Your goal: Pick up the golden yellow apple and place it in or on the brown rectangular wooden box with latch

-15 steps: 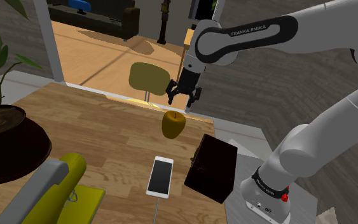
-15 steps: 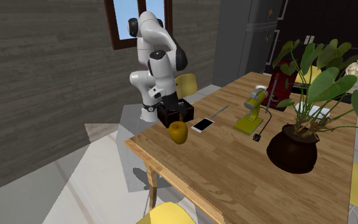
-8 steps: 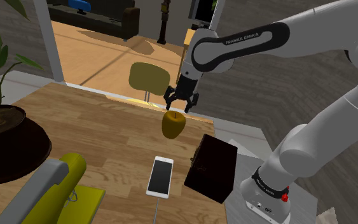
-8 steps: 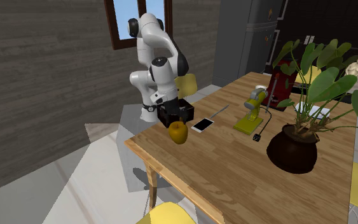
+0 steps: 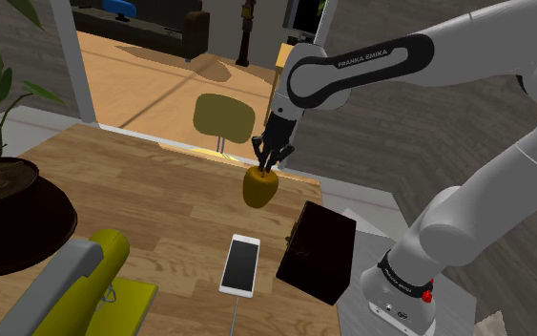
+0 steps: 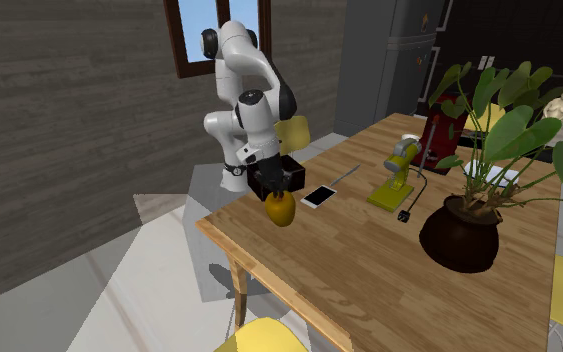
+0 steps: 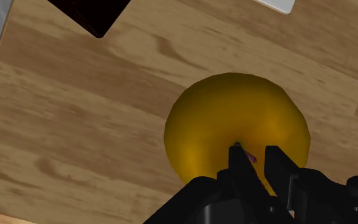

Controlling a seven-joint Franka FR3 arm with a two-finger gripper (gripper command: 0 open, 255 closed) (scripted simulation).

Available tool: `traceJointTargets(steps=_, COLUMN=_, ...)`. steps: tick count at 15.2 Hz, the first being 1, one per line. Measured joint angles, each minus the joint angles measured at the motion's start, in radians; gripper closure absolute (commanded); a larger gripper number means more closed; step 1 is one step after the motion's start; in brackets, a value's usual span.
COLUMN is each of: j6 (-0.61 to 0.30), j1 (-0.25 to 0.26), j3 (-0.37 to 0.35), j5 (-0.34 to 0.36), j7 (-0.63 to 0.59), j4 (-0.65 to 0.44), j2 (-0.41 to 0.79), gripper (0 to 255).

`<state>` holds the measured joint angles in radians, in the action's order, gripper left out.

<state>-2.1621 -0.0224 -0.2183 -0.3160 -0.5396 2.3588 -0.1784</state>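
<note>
Claw (image 5: 266, 167) has dropped and pinched shut on the apple (image 5: 258, 190) atop the wooden table (image 5: 161, 202)

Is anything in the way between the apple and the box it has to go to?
Nothing visible. The claw sits on top of the apple, and only bare table lies between the apple and the dark box. The white phone lies off to the side of that path.
</note>
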Motion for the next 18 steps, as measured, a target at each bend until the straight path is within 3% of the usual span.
traceJointTargets(steps=8, j6=0.006, j1=0.0, j3=0.001, j5=0.001, j7=-0.001, j4=-0.004, j2=-0.002, gripper=255)
traceJointTargets(steps=18, j6=0.135, j1=-0.005, j3=0.009, j5=0.014, j7=-0.027, j4=-0.085, j2=-0.051, gripper=255)
